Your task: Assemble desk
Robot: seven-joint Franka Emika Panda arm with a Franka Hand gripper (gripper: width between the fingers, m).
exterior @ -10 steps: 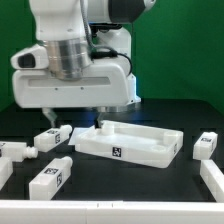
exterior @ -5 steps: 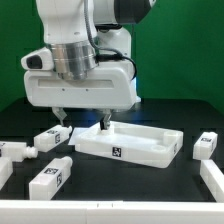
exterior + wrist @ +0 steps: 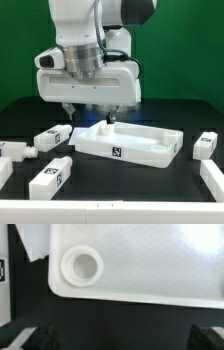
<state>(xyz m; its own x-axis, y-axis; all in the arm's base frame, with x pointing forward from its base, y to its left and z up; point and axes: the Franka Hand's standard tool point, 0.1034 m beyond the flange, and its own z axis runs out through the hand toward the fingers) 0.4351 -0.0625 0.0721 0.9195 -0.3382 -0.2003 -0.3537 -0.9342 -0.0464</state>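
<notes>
Claw [image 3: 89,114] spread wide, both fingers [image 3: 67,110] well apart, nothing pinched between them. It hangs pointing down from the white arm [image 3: 85,45], poised just over one corner of the desk's tabletop [image 3: 135,145], the near corner toward the exterior view's left; contact between fingertips and rim cannot be judged. Wrist view: directly beneath the claw lies that rounded corner, a raised rim around a flat recessed face, with one round hollow socket [image 3: 82,265] set close inside it. From under the claw the tabletop runs off toward the exterior view's right, lying flat on the black table [image 3: 150,190], recessed side up, a square tag [image 3: 116,152] on its near wall. Loose legs lie apart from the tabletop. Near leg [image 3: 52,136] rests just beside the claw toward the exterior view's left, close to the tabletop's short end. Front leg [image 3: 50,177] lies further out on the same side, nearer the onlooker. Far-side leg [image 3: 205,145] sits beyond the tabletop's opposite end, well away from the claw. More white tagged blocks [image 3: 14,150] show at the frame edges, cut off.
</notes>
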